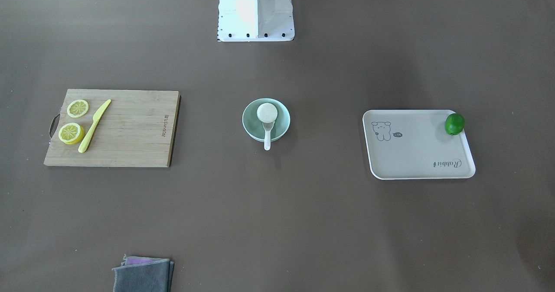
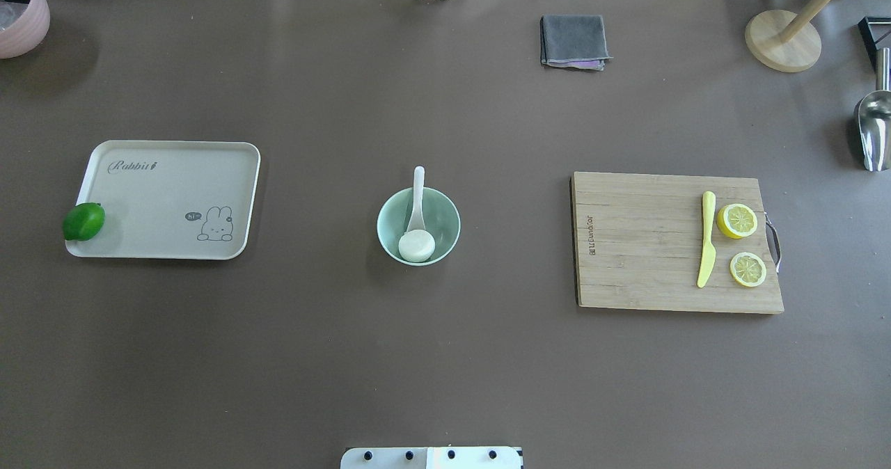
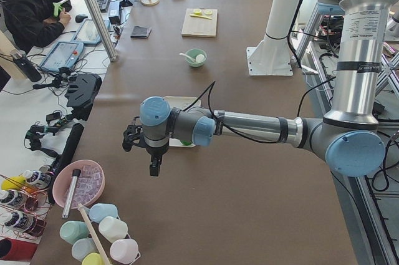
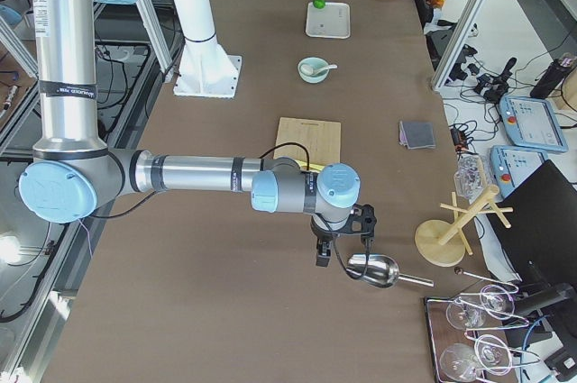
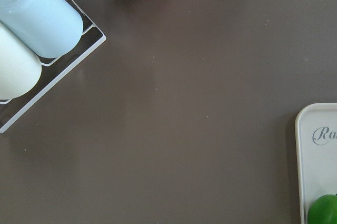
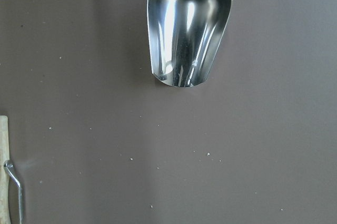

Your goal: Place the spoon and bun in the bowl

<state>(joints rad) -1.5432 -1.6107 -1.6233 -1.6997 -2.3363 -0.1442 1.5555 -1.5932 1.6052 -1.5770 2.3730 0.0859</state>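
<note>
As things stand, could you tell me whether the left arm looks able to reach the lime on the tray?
Probably yes. The lime sits uncovered at the tray's outer corner, and the left gripper hangs just beyond that end, with only bare table between them.

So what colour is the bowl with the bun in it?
The bowl is pale mint green, clearest in the overhead exterior view.

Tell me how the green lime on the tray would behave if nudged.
The lime looks round and smooth, so it would probably roll rather than slide. It sits at the tray rim, so a nudge might tip it off onto the table.
</note>
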